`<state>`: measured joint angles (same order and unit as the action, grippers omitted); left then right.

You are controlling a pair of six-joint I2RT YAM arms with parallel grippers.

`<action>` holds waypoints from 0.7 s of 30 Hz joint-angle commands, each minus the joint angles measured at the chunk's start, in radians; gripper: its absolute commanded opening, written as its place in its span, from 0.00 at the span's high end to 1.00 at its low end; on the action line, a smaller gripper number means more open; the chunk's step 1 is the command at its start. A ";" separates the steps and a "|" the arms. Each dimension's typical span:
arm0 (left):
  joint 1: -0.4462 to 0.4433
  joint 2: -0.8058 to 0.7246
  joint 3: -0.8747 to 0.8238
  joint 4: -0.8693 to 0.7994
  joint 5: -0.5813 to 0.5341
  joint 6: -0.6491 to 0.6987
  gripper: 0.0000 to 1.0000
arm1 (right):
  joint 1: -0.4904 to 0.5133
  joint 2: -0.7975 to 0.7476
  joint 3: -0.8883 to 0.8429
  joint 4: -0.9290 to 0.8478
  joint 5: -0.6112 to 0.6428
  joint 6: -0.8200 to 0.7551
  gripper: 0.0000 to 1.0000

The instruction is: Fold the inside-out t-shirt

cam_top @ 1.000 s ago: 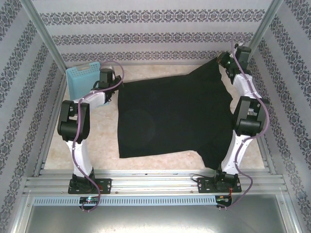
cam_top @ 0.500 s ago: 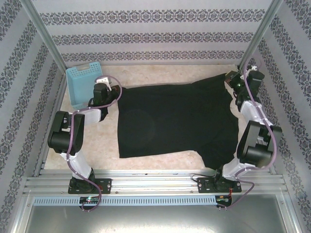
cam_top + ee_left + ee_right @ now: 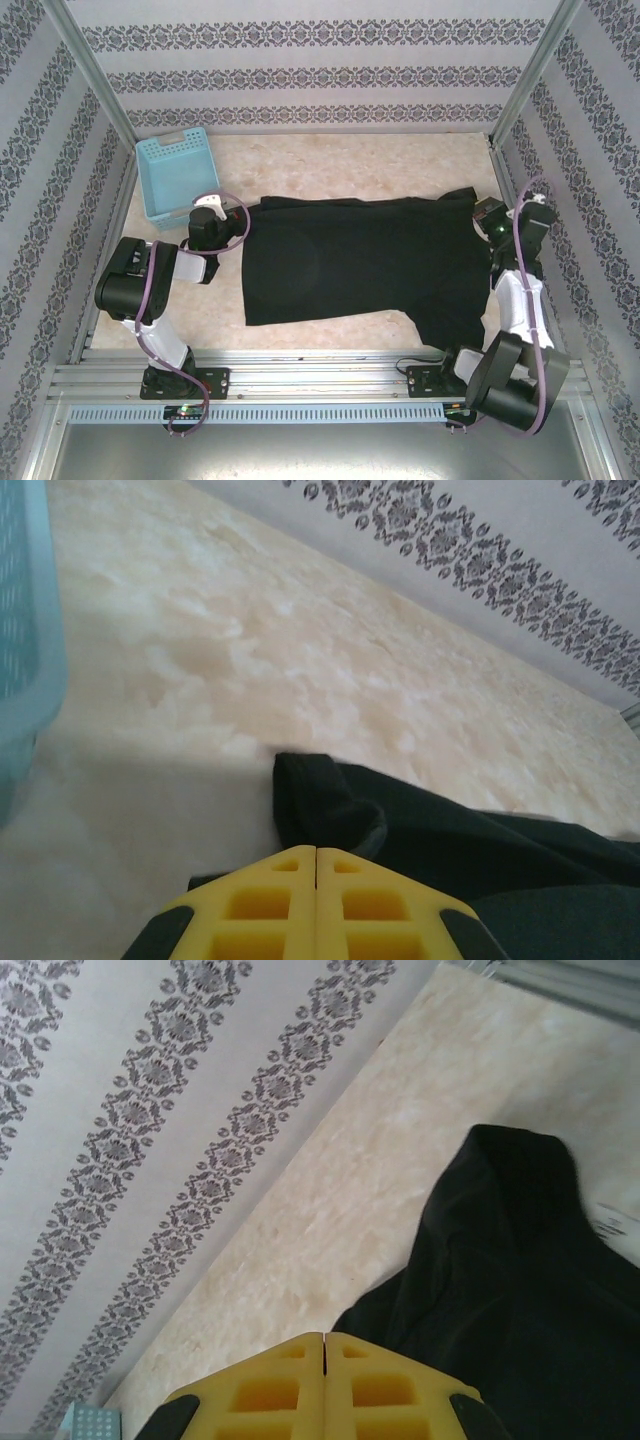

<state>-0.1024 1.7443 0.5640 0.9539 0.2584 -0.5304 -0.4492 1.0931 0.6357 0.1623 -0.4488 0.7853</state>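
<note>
The left gripper (image 3: 317,851) has its yellow fingers pressed flush together, pinching a bunched corner of the inside-out t-shirt (image 3: 350,260). The black fabric folds up just ahead of the tips and runs off to the gripper's right. To this gripper's left, apart from the shirt, stands a light blue plastic basket (image 3: 178,172). Bare marbled tabletop (image 3: 350,165) lies ahead of the tips, up to the patterned wall (image 3: 520,550).

The right gripper (image 3: 325,1337) is likewise pressed together, and the shirt's black cloth comes out from behind its fingertips, so it appears to pinch the opposite corner. A rounded end of fabric reaches ahead and to the right of the tips, with a small white tag (image 3: 612,1222) at the far right edge of the wrist view.

From above, the shirt lies spread on the tabletop between the two grippers, its far edge running nearly straight from one to the other.
</note>
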 commanded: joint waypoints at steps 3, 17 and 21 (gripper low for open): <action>-0.002 0.034 -0.046 0.153 0.045 -0.055 1.00 | -0.036 -0.085 -0.043 -0.077 0.016 0.022 1.00; -0.011 -0.042 0.053 -0.387 0.151 -0.074 0.63 | -0.037 -0.074 -0.066 -0.190 0.012 0.005 1.00; -0.055 -0.134 0.149 -0.662 -0.039 0.037 0.45 | -0.038 -0.077 -0.065 -0.192 0.004 -0.003 1.00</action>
<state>-0.1238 1.6897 0.6388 0.5488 0.3462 -0.5884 -0.4824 1.0168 0.5789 -0.0280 -0.4332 0.7902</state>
